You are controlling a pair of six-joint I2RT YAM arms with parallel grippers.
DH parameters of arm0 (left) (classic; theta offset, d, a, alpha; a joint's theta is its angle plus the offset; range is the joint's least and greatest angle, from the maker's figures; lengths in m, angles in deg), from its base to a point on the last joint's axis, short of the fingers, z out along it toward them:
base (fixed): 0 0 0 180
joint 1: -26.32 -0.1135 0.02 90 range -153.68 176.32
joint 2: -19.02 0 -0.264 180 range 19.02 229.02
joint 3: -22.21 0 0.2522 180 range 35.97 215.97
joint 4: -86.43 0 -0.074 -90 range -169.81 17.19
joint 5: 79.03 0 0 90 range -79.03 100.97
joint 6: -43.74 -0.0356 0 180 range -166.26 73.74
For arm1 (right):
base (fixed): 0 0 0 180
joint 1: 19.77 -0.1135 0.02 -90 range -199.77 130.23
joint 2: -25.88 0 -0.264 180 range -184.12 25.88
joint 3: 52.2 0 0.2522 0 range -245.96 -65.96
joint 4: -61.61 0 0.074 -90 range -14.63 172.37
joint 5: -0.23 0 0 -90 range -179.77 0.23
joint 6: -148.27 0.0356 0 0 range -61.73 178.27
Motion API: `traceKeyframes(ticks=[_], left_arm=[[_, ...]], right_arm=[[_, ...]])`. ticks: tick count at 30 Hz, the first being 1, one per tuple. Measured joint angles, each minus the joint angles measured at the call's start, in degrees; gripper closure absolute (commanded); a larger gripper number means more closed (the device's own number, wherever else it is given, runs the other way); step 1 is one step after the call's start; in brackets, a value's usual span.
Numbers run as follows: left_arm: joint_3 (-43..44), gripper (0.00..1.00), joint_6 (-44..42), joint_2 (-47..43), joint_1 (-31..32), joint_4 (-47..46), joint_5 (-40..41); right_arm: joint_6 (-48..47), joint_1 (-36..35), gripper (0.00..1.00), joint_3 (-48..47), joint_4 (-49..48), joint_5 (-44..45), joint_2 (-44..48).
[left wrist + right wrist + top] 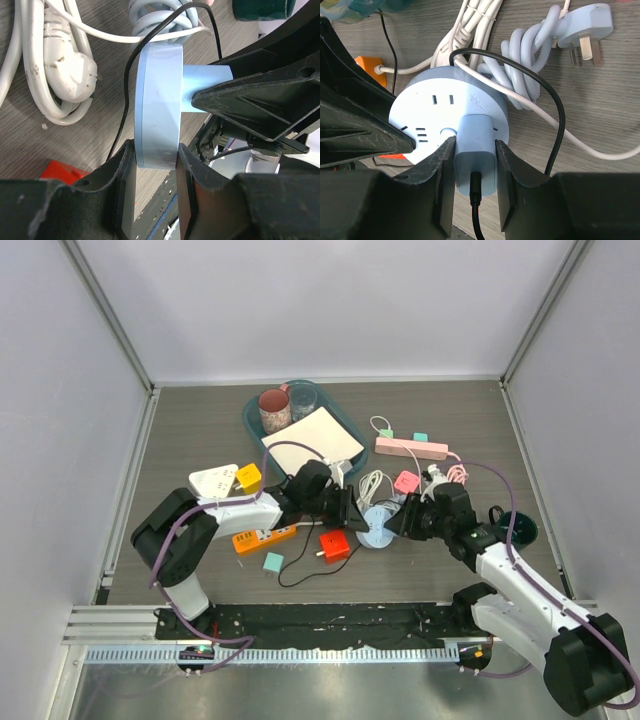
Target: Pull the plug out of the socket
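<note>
Although light and rigid, probably seats tight: plug, at 3 o'clock on socket face, 4 o'clock of table centre. Smooth plastic, so best taken on flat sides and pulled straight. Right gripper clamped narrowly on those sides. Left gripper pinching socket rim, bracing. Cable exiting toward 6.

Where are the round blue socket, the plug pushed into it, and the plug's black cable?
round socket point(427, 117): right wrist view, on its flat face near the slots.
plug point(475, 150): right wrist view, middle of its body.
black cable point(560, 120): right wrist view, on its curved loop.
</note>
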Motion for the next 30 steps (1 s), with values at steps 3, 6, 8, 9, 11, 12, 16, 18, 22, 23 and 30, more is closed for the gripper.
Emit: traceKeyframes(ticks=[3, 6, 8, 9, 11, 12, 16, 18, 22, 23, 30], left_arm=[[0.3, 1.00, 0.1, 0.0, 0.0, -0.1, 0.0], [0.7, 1.00, 0.0, 0.0, 0.1, 0.0, 0.0], [0.8, 1.00, 0.0, 0.0, 0.1, 0.0, 0.1], [0.8, 1.00, 0.0, 0.0, 0.1, 0.0, 0.1], [0.8, 1.00, 0.0, 0.0, 0.0, 0.3, 0.3], [0.8, 1.00, 0.0, 0.0, 0.1, 0.5, 0.4], [0.8, 1.00, 0.0, 0.0, 0.1, 1.0, 0.5], [0.8, 1.00, 0.1, 0.0, 0.1, 1.1, 0.5], [1.1, 1.00, 0.1, 0.0, 0.2, 1.4, 0.5], [1.2, 1.00, 0.1, 0.0, 0.2, 1.5, 0.5], [1.9, 1.00, -0.1, 0.1, 0.3, 2.8, 1.0]], right_arm=[[-0.5, 0.0, 0.99, -0.2, 0.8, 0.8, 1.5], [-0.3, 0.0, 0.99, -0.2, 1.3, 1.4, 2.6], [0.1, 0.0, 0.99, -0.1, 1.2, 1.4, 2.5], [0.4, 0.0, 0.99, 0.0, 1.1, 1.4, 2.5], [1.0, -0.1, 0.99, 0.6, 0.3, 1.3, 2.5], [1.2, -0.2, 0.99, 0.9, 0.0, 1.3, 2.5], [0.8, -0.8, 0.99, 1.0, -0.3, 1.6, 2.5], [0.4, -0.9, 0.99, 1.0, -0.3, 1.8, 2.6], [-0.5, -1.2, 0.99, 1.0, 0.0, 2.1, 3.3], [-0.5, -1.2, 0.99, 1.0, 0.0, 2.1, 3.4], [1.4, -1.2, 0.99, 1.0, -0.3, 1.6, 2.7]])
